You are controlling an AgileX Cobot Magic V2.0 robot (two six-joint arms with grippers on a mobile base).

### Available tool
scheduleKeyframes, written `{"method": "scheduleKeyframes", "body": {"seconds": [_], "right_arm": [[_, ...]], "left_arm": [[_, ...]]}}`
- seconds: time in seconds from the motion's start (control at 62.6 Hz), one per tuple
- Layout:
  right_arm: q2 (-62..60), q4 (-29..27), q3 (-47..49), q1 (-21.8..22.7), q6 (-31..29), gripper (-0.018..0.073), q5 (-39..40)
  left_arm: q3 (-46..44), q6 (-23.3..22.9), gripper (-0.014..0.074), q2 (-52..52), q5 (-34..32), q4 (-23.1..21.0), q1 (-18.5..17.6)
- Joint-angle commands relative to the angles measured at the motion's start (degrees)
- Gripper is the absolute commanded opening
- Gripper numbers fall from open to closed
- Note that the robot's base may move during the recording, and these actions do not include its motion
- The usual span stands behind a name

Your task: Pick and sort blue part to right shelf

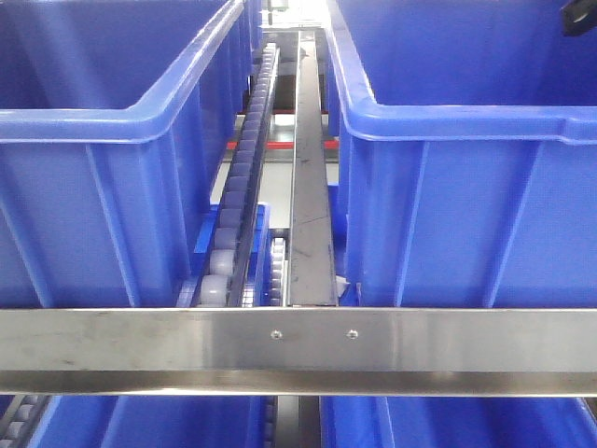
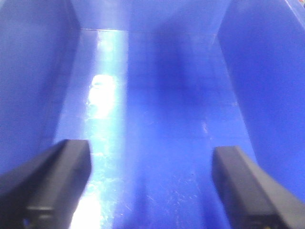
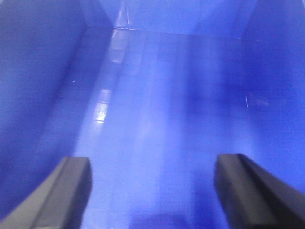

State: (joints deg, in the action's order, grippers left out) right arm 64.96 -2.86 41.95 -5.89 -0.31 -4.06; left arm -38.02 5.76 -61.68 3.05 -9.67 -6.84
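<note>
The right shelf (image 1: 298,341) fills the front view: a steel cross bar, white roller tracks (image 1: 244,177) and two large deep blue bins, one left (image 1: 103,196) and one right (image 1: 466,205). The blue part is not in view in any frame. My left gripper (image 2: 150,186) is open and looks down onto a bare blue bin floor (image 2: 162,105), with nothing between its dark fingers (image 2: 52,183). My right gripper (image 3: 152,191) is also open over a blue bin floor (image 3: 157,95); a faint darker patch at the bottom edge is too blurred to name.
A steel rail (image 1: 308,187) runs between the two bins beside the rollers. More blue bins (image 1: 187,425) show on the level below the cross bar. Bin walls (image 2: 28,71) (image 3: 33,81) rise close on both sides of each gripper. A black piece (image 1: 580,17) pokes in at the top right corner.
</note>
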Motion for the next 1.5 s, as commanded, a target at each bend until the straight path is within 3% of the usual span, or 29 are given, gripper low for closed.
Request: {"method": "scheduleKeyframes", "body": {"seconds": [0.0, 0.128, 0.256, 0.32, 0.479, 0.559, 0.975, 1.406, 1.486], "right_arm": [[-1.11, -0.06, 2.18, -0.17, -0.46, 0.0624, 4.84], [-1.85, -0.06, 2.18, -0.17, -0.46, 0.0624, 4.06], [-4.01, -0.06, 2.18, -0.02, -0.46, 0.0556, 2.07], [-5.29, -0.06, 2.18, 0.29, -0.46, 0.0440, 1.19], [-7.54, -0.06, 2.18, 0.46, -0.46, 0.0031, 1.08], [-7.69, -0.11, 2.18, 0.46, -0.46, 0.0077, 1.08], [-11.46, -0.11, 1.36, 0.46, -0.46, 0.0060, 0.07], [-30.53, -0.11, -14.37, 0.46, -0.46, 0.0055, 2.65], [-34.60, -0.11, -16.41, 0.46, -0.46, 0.0055, 2.27]], "left_arm": [[-2.41, -0.06, 0.0620, 0.72, -4.64, -0.44, 0.03], [-5.03, -0.06, 0.0601, 0.72, -1.71, -0.44, 0.03], [-9.72, -0.06, 0.0469, 1.20, 4.80, -0.44, 0.03], [-11.42, -0.06, 0.0358, 1.34, 6.30, -0.44, 0.03], [-13.64, -0.06, 0.0113, 1.34, 5.63, -0.44, 0.03], [-14.48, -0.06, 0.0128, 1.34, 6.76, -0.55, 0.03], [-11.24, -0.06, 0.0122, 4.54, 6.77, 0.12, 0.03], [7.31, -0.06, 0.0122, 30.56, 6.77, -0.66, 0.16], [10.15, -2.15, 0.0122, 35.10, 6.77, -0.66, 1.18]]}}
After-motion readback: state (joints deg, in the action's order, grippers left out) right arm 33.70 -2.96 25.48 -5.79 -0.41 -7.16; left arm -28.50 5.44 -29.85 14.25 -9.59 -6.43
